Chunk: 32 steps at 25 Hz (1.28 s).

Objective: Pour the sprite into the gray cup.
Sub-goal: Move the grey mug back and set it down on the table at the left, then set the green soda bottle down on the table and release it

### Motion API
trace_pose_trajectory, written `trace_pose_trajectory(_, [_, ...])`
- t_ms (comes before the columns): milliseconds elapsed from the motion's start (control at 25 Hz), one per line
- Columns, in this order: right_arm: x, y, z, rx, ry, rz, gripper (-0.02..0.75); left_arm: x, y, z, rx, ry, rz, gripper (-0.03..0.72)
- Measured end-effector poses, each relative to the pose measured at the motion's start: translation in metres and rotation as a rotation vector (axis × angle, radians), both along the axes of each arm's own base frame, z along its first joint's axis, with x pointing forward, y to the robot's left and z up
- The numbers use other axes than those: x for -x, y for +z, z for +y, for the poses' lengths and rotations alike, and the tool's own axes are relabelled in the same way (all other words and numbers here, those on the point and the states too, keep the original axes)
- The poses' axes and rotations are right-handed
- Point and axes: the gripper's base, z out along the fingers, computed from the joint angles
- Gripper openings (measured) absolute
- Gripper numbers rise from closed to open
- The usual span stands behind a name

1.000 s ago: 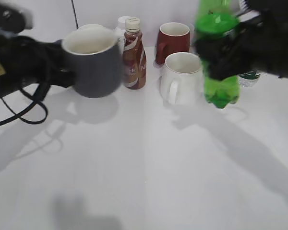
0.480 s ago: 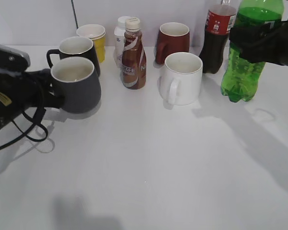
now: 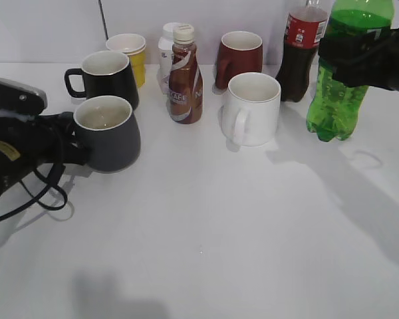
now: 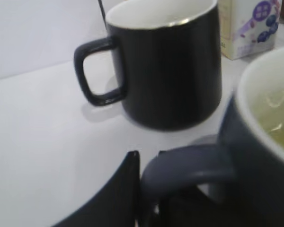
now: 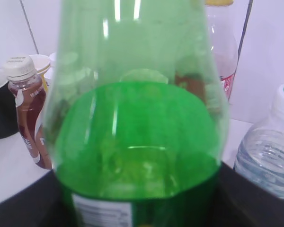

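The sprite bottle (image 3: 339,80) is held upright above the tabletop (image 3: 219,232) at the far right, the right hand (image 3: 369,60) clamped around its upper body. The left hand (image 3: 66,143) grips the gray cup (image 3: 108,133) by its handle. Partly full, smooth and squeezable, the bottle likely handles best held mid-body.

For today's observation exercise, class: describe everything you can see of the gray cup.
The gray cup is a squat, dark gray mug, matte like glazed ceramic, widening toward its base, with an off-white inside. It stands upright on the white table, front left, just before the black mug and apart from it. A little pale yellowish liquid lies inside, as the left wrist view shows. Its loop handle points left, with the left pincer closed around it. Nothing else touches it.
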Motion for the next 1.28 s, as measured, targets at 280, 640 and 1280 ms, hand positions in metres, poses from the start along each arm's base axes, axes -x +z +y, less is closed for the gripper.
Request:
trace_pose_trajectory(280, [0.0,0.0,0.0,-0.001,0.0,0.0,0.406,0.022,-0.005,0.007,0.001,0.003,0.009,0.193])
trace_pose_trajectory(640, [-0.003,-0.005,0.002,0.019,0.012,-0.009,0.406,0.052,0.006,0.017,0.002,0.004,0.003,0.291])
trace_pose_trajectory(1280, [0.018,-0.079,-0.003,0.038,0.03,-0.159,0.451,0.079,0.063,0.026,0.059,0.005,-0.138,0.295])
